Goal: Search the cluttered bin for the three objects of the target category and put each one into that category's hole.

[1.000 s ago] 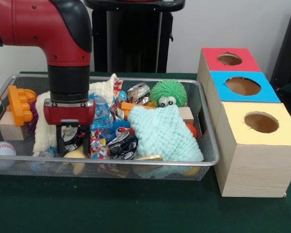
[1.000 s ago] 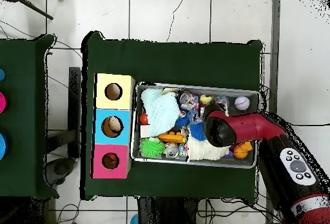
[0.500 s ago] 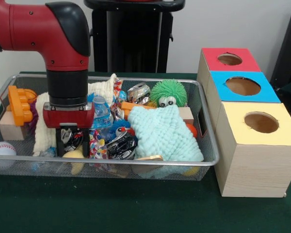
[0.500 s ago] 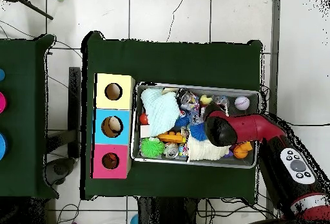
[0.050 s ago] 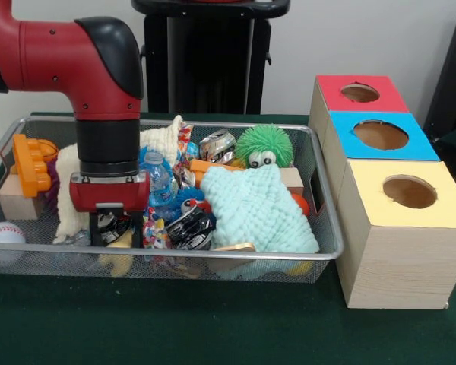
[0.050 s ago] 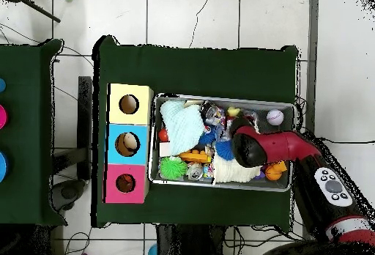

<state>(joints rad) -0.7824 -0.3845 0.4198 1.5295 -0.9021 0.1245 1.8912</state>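
- Front view shows my end effector low among the bin's left clutter; overhead, the arm hides it.
- It has sunk lower than a second ago.
- Its fingers are open.

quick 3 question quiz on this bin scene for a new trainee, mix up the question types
1. True or false: the green spiky ball with eyes lies in the wire mesh bin.
2. Multiple choice: which colour tops the wooden hole box nearest the front camera? A red, B blue, C yellow.
3. Fill in: the white baseball rests in the bin's front-view near-____ corner.

Key:
1. True.
2. C; the blue-topped box and red-topped box sit behind it.
3. Left, on the side where the tool reaches down among the clutter.
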